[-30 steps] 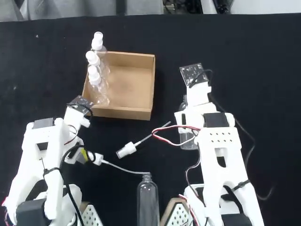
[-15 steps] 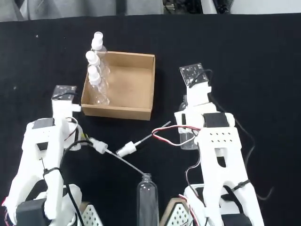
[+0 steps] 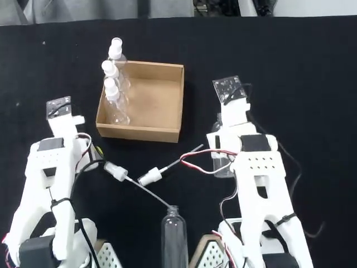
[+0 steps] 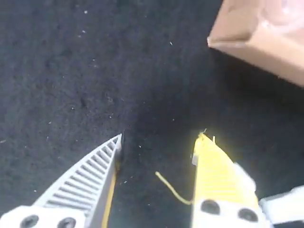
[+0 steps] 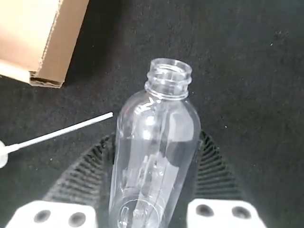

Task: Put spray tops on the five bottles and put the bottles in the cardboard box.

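Black table [image 3: 312,67]; grey backdrop [image 3: 67,11]

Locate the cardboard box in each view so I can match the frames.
High view: cardboard box upper centre of the table, three capped bottles along one wall.
Left wrist view: a box corner beyond the open left gripper.
Right wrist view: a box corner beside the held bottle.
Shared landmark: the black table.
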Available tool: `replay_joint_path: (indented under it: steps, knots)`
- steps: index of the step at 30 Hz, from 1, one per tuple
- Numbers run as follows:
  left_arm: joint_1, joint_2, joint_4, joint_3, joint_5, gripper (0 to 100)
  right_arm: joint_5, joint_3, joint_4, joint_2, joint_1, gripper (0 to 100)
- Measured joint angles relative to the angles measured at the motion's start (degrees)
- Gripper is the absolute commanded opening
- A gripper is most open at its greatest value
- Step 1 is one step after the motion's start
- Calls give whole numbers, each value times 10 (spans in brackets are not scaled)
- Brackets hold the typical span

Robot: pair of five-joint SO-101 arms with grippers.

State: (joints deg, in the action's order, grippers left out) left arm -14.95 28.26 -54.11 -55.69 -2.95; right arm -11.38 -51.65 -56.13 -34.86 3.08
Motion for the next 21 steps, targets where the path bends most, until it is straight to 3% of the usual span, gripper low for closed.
replay_joint_path:
  steps: [7,16,21]
  knots:
    - [0,0,0,7,-80,223,0,-1,2,0,-1,113]
    - [0,0,-76,32,-105,223,0,-1,2,0,-1,113]
    - [14,0,-86,32,-156,225,0,-1,2,0,-1,113]
